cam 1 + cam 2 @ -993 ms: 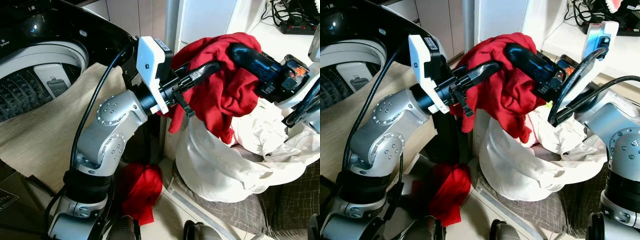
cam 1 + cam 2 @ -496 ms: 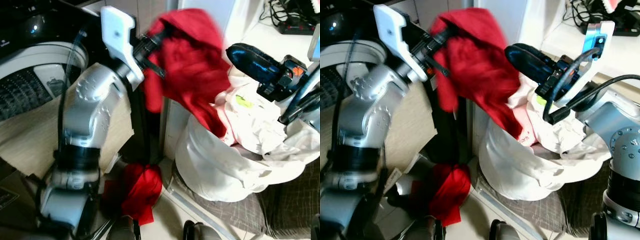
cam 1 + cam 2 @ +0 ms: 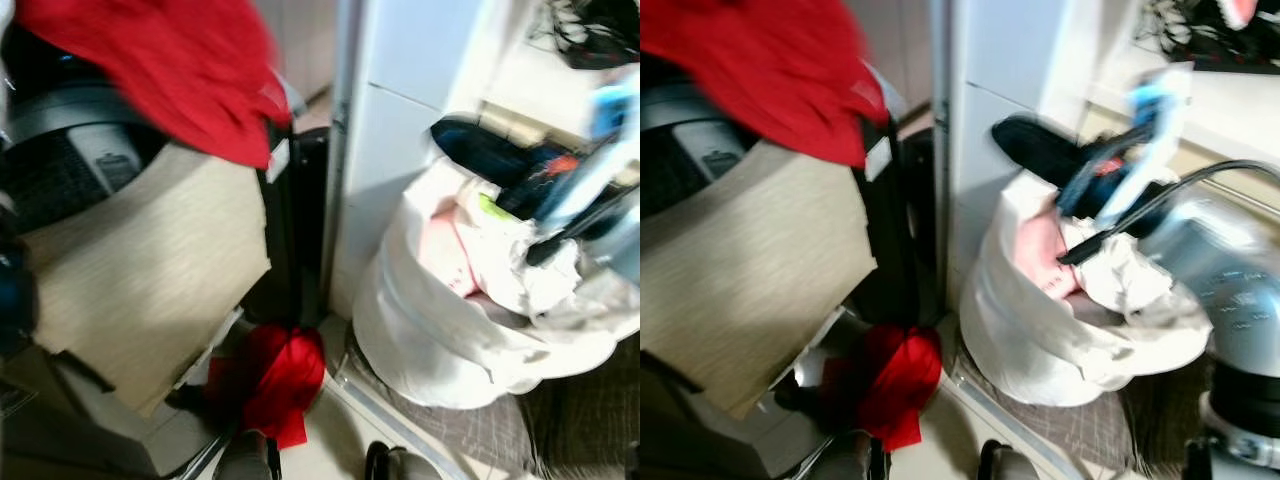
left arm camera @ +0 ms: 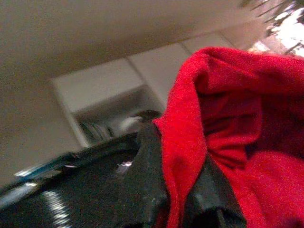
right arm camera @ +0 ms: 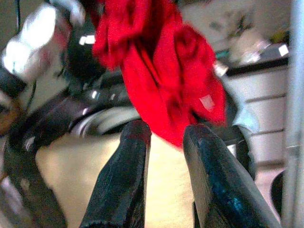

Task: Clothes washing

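Note:
A red garment (image 3: 170, 70) hangs blurred at the upper left, above the open drum of the black washing machine (image 3: 70, 170). In the left wrist view my left gripper (image 4: 178, 159) is shut on a fold of this red garment (image 4: 228, 133). My right gripper (image 3: 475, 145) hovers over the white laundry bag (image 3: 440, 330) on the right. Its two black fingers (image 5: 135, 156) stand slightly apart with nothing between them, and the red garment (image 5: 161, 71) hangs beyond them. White and pink clothes (image 3: 450, 250) fill the bag.
A beige cloth (image 3: 150, 270) drapes over the washer's front. Another red cloth (image 3: 275, 385) lies on the floor between washer and bag. A white cabinet panel (image 3: 400, 110) rises behind the bag, which rests on a grey checked mat (image 3: 450, 430).
My left arm has swung the red garment up and leftward, from above the bag to above the washer drum. The right gripper stays over the bag, clear of the garment.

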Controlling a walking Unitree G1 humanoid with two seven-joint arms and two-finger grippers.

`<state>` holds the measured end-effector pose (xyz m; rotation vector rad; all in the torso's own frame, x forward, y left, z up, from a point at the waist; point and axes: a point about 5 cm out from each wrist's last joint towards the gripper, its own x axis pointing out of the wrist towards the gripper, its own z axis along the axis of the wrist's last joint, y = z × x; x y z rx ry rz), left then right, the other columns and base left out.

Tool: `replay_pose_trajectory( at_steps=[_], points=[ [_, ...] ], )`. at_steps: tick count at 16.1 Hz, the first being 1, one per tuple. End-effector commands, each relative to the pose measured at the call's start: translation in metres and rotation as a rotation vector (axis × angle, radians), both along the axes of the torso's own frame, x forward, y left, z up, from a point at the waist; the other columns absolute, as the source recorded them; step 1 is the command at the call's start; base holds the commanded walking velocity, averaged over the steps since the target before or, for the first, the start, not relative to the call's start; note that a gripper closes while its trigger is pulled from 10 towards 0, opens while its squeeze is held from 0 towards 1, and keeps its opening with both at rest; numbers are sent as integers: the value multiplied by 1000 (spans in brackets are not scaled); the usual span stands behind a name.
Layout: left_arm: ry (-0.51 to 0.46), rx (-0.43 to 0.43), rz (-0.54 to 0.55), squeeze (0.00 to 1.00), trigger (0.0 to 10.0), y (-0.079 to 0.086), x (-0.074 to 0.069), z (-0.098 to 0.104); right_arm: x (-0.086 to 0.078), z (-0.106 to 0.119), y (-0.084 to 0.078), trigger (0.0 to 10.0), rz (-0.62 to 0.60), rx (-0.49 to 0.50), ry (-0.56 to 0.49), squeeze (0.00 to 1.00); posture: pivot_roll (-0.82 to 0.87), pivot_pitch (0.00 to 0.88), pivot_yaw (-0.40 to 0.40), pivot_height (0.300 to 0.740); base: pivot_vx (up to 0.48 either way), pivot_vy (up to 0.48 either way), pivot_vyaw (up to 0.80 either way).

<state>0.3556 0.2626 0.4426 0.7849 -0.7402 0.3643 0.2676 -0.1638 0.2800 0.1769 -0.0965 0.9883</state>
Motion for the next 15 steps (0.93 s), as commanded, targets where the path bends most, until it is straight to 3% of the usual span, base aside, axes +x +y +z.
replay_pose_trajectory(
  at_steps=[1,2,3,4,5,7,8,11,13,15],
  points=[
    [39,17,20,0,0,-1,8,-9,-3,-4,9,10000,3,-48,-19,0,-77,89,1,740,0,0,0],
    [145,15,53,0,0,1,20,-27,-2,-8,16,10000,2,-64,-14,0,-77,91,0,740,0,0,0],
    [282,46,167,0,0,10,33,-57,-2,-12,23,10000,-2,-72,-3,0,-80,90,-1,740,0,0,0],
    [290,47,178,0,0,11,34,-59,-2,-12,24,10000,-2,-73,-3,0,-80,90,-1,740,0,0,0],
    [585,-25,202,0,10000,22,45,-106,-4,-16,27,10000,6,-92,5,0,-80,86,2,740,0,0,0],
    [780,-138,130,0,10000,23,48,-137,-6,-18,28,10000,17,-100,8,0,-84,85,4,740,0,0,0],
    [836,-223,99,1000,10000,24,48,-147,-8,-19,28,10000,23,-104,8,0,-88,83,9,740,0,0,0],
    [903,-264,98,1000,10000,28,46,-151,-7,-20,23,10000,-11,-114,15,0,-87,78,9,740,0,0,0],
    [952,-274,82,1000,10000,31,44,-149,0,-26,13,10000,-90,-150,37,0,-85,74,9,740,0,0,0],
    [939,-282,78,1000,10000,32,44,-146,11,-30,3,10000,-197,-164,64,0,-84,73,10,740,0,0,0]
  ],
)
